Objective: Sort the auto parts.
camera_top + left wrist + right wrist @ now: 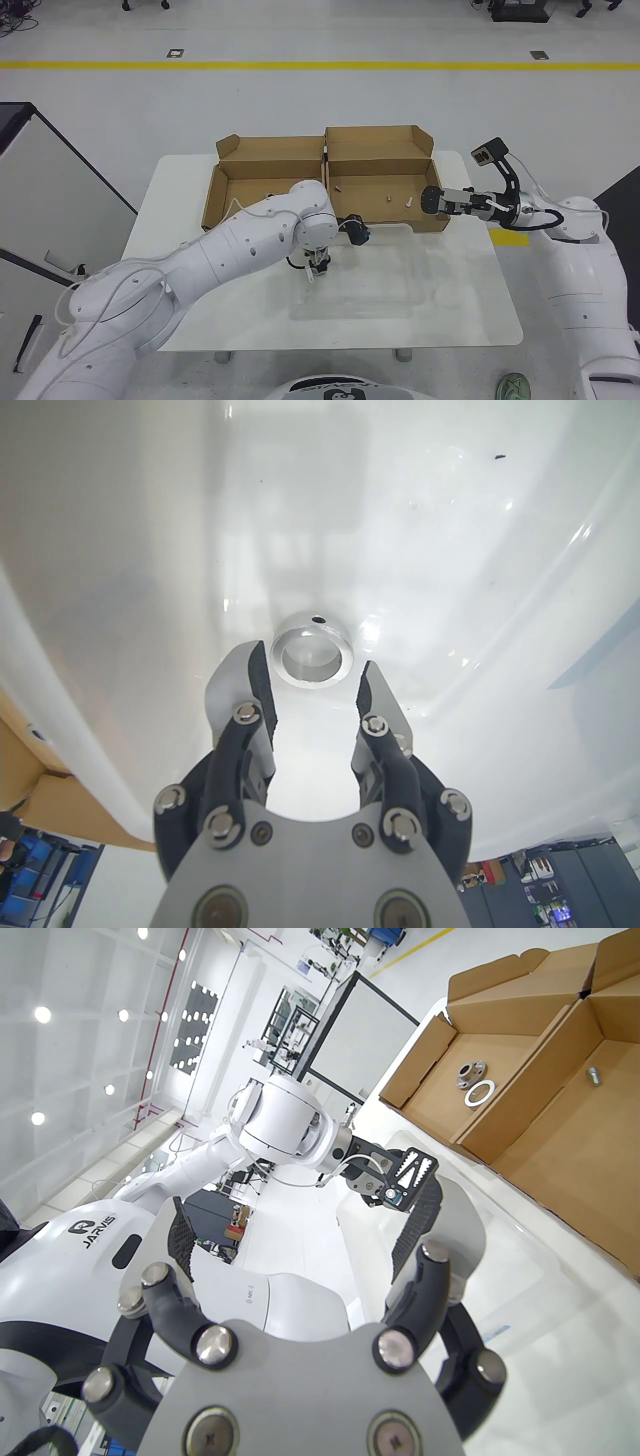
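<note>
– Start from the left side. How much room is there?

– The counter [165, 210] has a broad strip between its left edge and the left box [212, 195]. This box is brown cardboard with its flaps up. It stands wall to wall with the right box [380, 142] along the far side. Inside the left box I see a grey metal flanged part [471, 1073] and just beside it a flat white washer [481, 1093].

– And the left arm?

– It stretches over the near left side of the counter, with its end down inside the clear tray [400, 285], which lies in front of the boxes. The left gripper [313, 667] is near the left end of the tray and points at its floor. The curved tray walls rise on both sides, apart from the fingers.

– How are the fingers?

– Spread moderately. The ring [312, 652] lies between the tips on the tray floor, not clamped. One pad [261, 680] is just beside the ring's rim; if it touches, I cannot tell. The other pad stands a little apart.

– How does the ring look?

– It is a thick, shiny silver collar, lying flat, with a wide bore and one small dark hole in its outer wall.

– And further right?

– In the right box there is a small bolt-like piece [593, 1076]. The right gripper [300, 1228] hangs at this box's near right corner, with its fingers spread wide. To its right the counter continues to the right edge.
</note>
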Controlling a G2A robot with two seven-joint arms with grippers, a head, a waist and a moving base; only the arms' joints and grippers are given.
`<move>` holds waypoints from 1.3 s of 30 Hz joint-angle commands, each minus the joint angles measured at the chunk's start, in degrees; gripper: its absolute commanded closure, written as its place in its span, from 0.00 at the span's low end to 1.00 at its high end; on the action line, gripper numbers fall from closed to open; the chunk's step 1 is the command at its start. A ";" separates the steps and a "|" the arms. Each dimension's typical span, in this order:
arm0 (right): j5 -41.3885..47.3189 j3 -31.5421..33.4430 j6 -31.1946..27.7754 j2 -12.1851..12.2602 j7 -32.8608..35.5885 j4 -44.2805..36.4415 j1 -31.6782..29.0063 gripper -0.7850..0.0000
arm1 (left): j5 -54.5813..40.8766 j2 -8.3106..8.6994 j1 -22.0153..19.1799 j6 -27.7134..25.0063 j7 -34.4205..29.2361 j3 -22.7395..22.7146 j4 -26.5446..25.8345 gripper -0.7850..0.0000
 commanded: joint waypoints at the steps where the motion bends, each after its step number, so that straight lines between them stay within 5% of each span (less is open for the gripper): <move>1: 0.00 0.00 0.00 0.00 0.00 0.00 0.00 0.00 | 0.23 -0.10 0.16 -0.09 -0.05 -0.05 0.14 0.53; 18: 0.00 0.00 0.00 0.00 0.00 0.00 0.00 0.00 | 1.92 -1.34 0.91 -0.89 0.30 -0.55 2.56 0.69; 39: 0.00 0.00 0.00 0.00 0.00 0.00 0.00 0.00 | 2.27 -2.66 1.67 -2.53 -0.02 -1.26 3.97 0.55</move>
